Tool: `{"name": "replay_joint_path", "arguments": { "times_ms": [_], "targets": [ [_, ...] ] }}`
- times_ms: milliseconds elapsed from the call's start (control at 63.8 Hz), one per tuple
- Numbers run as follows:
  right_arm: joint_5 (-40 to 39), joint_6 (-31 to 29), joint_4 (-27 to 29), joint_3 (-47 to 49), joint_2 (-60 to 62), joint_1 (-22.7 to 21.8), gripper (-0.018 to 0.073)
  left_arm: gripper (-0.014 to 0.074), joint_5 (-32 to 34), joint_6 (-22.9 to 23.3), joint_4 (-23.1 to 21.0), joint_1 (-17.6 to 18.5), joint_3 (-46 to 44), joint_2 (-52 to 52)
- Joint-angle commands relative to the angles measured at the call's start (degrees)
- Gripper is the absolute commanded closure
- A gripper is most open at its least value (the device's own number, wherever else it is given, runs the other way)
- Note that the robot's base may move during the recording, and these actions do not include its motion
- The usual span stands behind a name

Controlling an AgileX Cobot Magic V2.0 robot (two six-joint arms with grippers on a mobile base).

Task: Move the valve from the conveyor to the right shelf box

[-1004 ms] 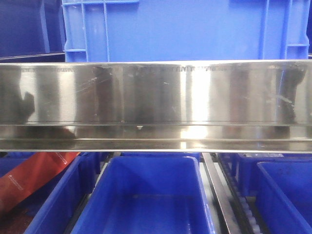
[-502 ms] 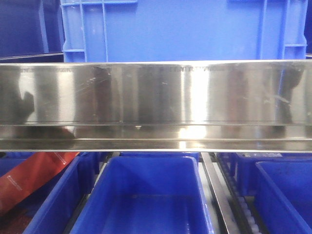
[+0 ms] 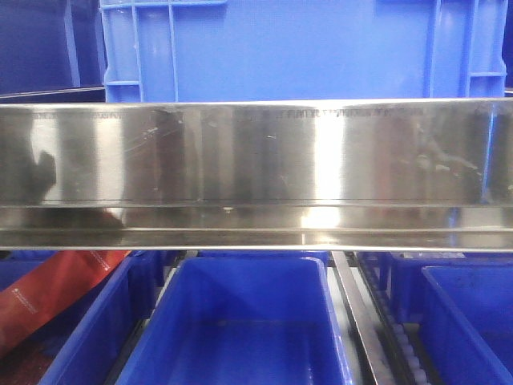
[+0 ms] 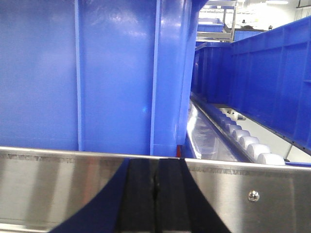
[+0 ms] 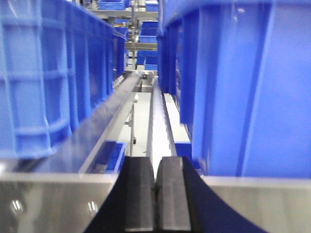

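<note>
Facing a steel shelf rail (image 3: 256, 172), front view has blue bins above (image 3: 288, 48) and below (image 3: 240, 321); valve and conveyor out of frame. Left wrist: left gripper (image 4: 155, 194) closed, pads together, empty, before a blue crate (image 4: 97, 73). Right wrist: right gripper (image 5: 156, 194) closed, empty, between blue crates (image 5: 243, 87); no valve near either.

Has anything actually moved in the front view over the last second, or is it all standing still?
Almost nothing. Only the reflections on the steel rail drift slightly, hinting at a small camera movement. The blue crate above and the blue bins below stay put; nothing is grasped or released.
</note>
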State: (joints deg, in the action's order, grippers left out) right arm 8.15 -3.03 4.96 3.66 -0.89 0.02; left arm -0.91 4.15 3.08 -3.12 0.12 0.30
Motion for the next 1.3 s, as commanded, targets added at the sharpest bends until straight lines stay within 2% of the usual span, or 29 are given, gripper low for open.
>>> {"name": "replay_joint_path", "arguments": {
  "times_ms": [0,47,110,1286],
  "targets": [
    [-4.2,0.8,0.0,-3.7,0.9,-0.5,0.0722,0.0707,1.3,0.4,-0.3,-0.1,-0.1,-0.3],
    [-6.0,1.6,0.2,-3.7,0.9,-0.5,0.0722,0.0707,1.3,0.4,-0.3,-0.1,-0.1,-0.3],
    [-3.1,1.6,0.2,-3.7,0.9,-0.5,0.0722,0.0707,1.5,0.4,-0.3,-0.1,-0.1,-0.3],
    [-3.1,1.6,1.1,-3.7,0.9,-0.5,0.0722,0.0707,1.5,0.4,-0.3,-0.1,-0.1,-0.3]
  ]
}}
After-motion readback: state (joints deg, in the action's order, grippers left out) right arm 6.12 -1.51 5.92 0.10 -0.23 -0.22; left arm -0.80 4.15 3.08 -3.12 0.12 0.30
